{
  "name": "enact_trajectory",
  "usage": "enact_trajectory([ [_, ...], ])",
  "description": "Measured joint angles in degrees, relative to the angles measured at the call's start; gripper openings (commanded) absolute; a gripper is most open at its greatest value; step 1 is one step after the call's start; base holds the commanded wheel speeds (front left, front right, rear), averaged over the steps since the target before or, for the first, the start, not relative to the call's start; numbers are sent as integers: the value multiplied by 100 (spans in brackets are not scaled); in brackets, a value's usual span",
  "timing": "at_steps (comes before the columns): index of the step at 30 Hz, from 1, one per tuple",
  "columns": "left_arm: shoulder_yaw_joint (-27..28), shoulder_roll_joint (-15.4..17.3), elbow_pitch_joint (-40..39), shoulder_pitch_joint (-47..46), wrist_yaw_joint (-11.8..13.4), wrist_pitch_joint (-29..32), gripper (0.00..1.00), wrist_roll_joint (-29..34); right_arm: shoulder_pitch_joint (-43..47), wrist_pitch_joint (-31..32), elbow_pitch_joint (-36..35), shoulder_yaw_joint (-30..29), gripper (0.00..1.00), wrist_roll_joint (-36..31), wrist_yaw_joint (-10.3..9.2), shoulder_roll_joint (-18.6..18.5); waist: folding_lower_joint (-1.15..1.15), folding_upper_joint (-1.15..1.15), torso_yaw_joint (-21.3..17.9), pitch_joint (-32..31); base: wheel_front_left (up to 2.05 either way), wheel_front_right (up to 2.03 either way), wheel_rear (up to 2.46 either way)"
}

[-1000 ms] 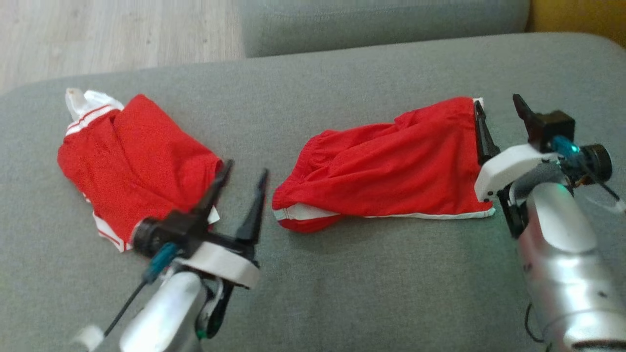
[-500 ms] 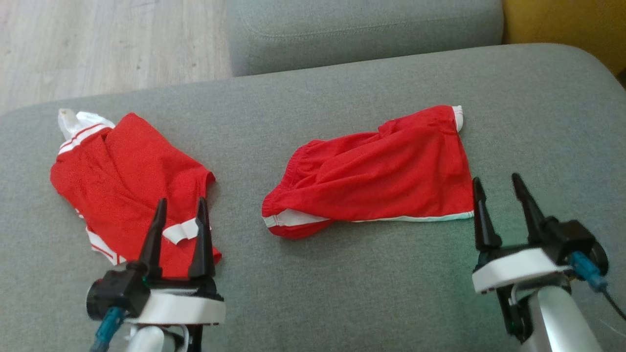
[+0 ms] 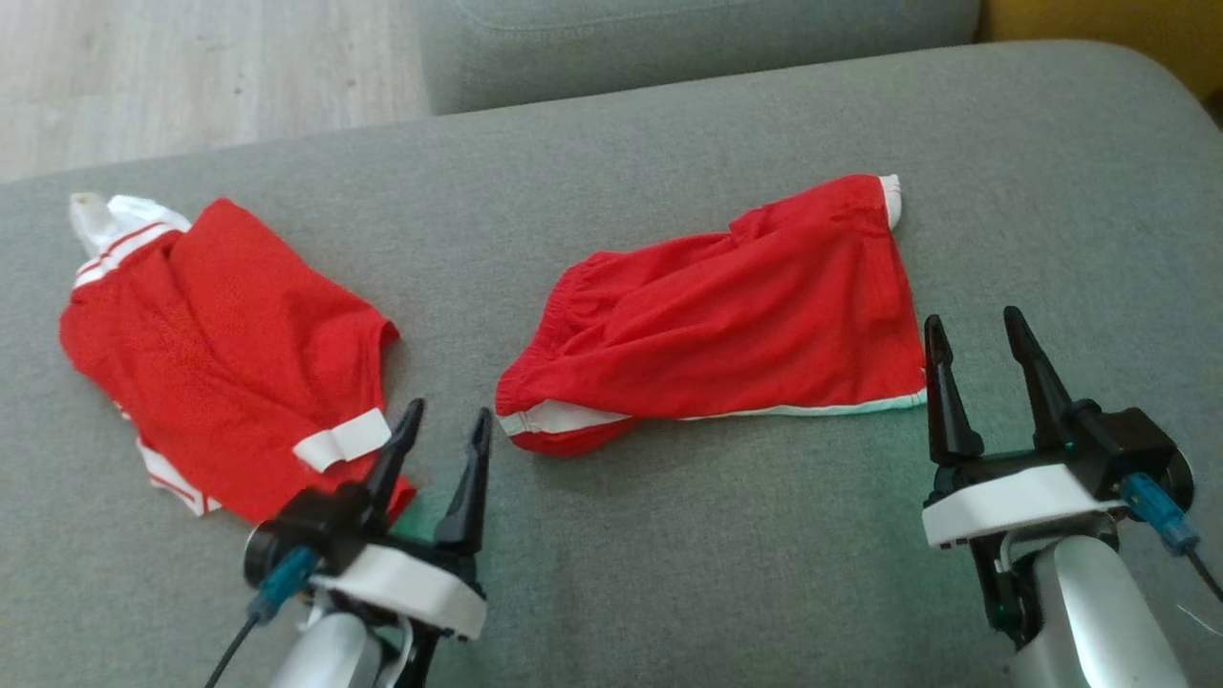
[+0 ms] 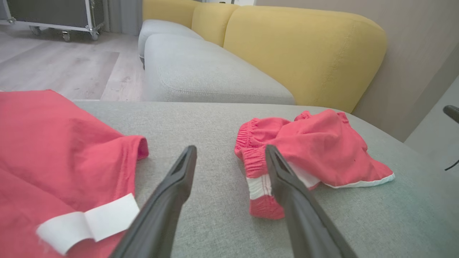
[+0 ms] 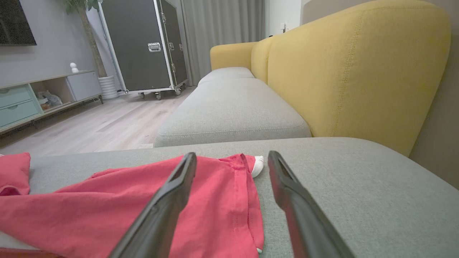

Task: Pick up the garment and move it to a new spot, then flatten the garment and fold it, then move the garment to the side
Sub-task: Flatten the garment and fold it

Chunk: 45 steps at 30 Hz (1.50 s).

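A: What ends each arm?

B: The left gripper point(image 3: 447, 413) and the right gripper point(image 3: 973, 320) each carry two long, black, tapering fingers point(image 4: 168, 200) set on a white moulded wrist plate point(image 3: 1013, 502).

A: And behind that plate?

B: A black cylindrical camera housing point(image 3: 1127, 440), a teal plug point(image 3: 1151, 506) trailing a thin black cable point(image 3: 1206, 573), then a glossy silver forearm shell point(image 3: 1099, 612).

Red white-trimmed shorts point(image 3: 726, 325) rumpled, maybe folded, on grey cushion point(image 3: 669, 573).
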Motion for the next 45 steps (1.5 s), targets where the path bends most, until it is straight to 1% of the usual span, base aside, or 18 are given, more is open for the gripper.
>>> enact_trajectory([
  [4,-254,20,233,-245,-93,216,100,-177,-10,0,2,18,100,0,0,1,0,0,-98,113,0,0,0],
  [7,-411,43,415,-397,-96,360,100,-293,-48,0,3,23,100,0,0,1,0,0,-182,200,0,0,0],
  [15,-688,138,733,-747,-100,401,100,-487,-151,0,42,1,100,0,0,1,1,0,-342,402,0,0,0],
  [16,-709,147,748,-768,-100,402,64,-503,-151,0,49,-2,100,0,0,1,0,0,-349,414,0,0,0],
  [17,-735,163,757,-781,-100,401,33,-528,-151,0,59,-5,100,0,0,1,0,0,-355,423,0,0,0],
  [18,-775,180,764,-792,-100,397,0,-541,-151,0,82,-11,100,-8,0,1,0,0,-358,427,0,0,0],
  [21,-871,219,768,-800,-101,246,0,-584,-155,0,241,-57,100,-204,0,2,0,0,-355,411,0,0,0],
  [23,-875,235,770,-808,-101,151,0,-583,-157,43,493,-174,100,-389,0,3,0,0,-348,387,0,0,0],
  [27,-935,255,795,-849,-101,45,0,-563,-169,392,944,-321,100,-606,0,4,0,0,-318,350,0,0,0],
  [31,-1026,250,769,-888,-98,2,0,-498,-272,601,1218,-297,100,-567,0,3,0,0,-285,362,0,0,0],
  [37,-1077,248,742,-925,-98,-4,0,-472,-655,894,1730,-155,100,-391,0,3,0,0,-209,426,0,0,0],
  [45,-1172,248,732,-1037,-98,-45,0,-431,-1015,1036,2370,-78,100,-411,0,2,0,0,-93,479,0,0,0],
])
